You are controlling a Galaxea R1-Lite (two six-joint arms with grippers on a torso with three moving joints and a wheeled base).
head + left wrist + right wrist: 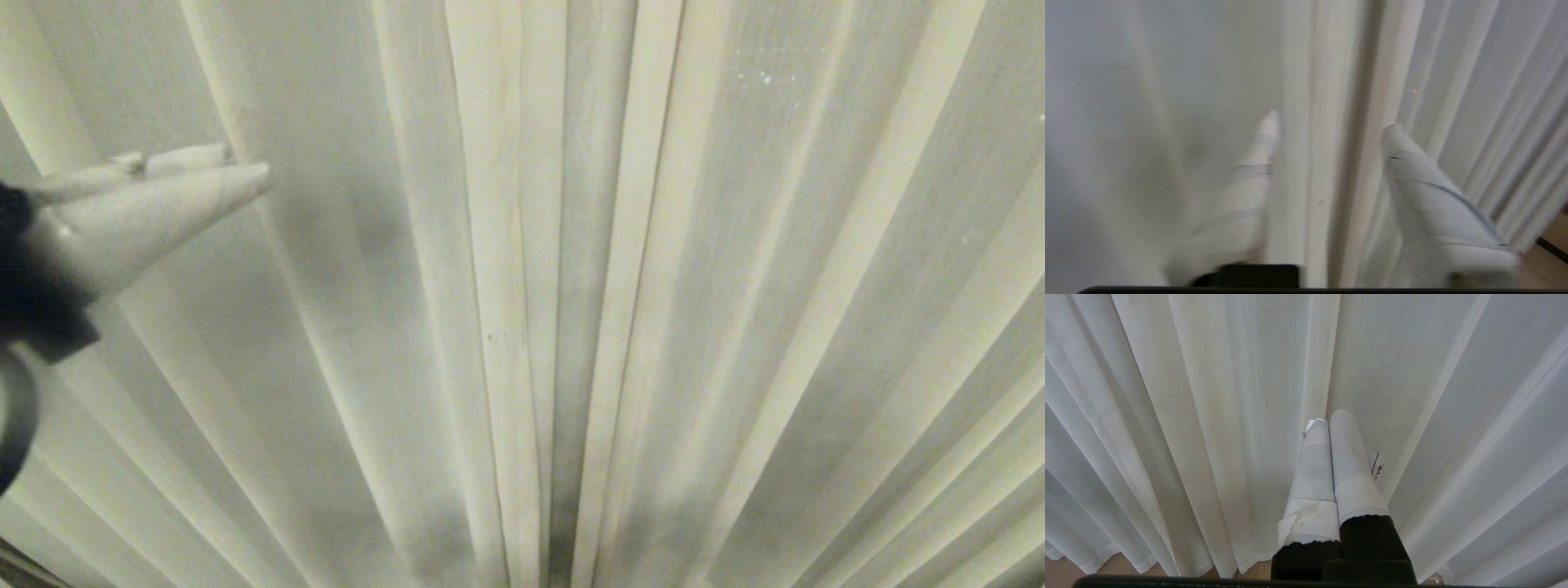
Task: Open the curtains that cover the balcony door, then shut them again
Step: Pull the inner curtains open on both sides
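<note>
- Risk first: I judge the left gripper (1327,122) could close on air or on one thin pleat, because its fingers straddle the seam without clearly touching cloth; a shallow bite would slip once the arm pulls sideways.
- Snagging is a second worry: a grip taking both hems would drag both panels the same way and leave the door covered.
- Left gripper: it reaches in from the left edge of the head view, its taped fingers (1414,171) spread apart and holding nothing, pointing toward the seam.
- Right gripper (1327,416): parked in front of the cloth near the floor (1069,571), fingers pressed together, empty, aimed at a fold.
- Curtains (735,269): fully drawn, filling every view, with the two hemmed edges meeting at the middle of the head view.
- Balcony door: hidden behind the cloth; I cannot see it.
</note>
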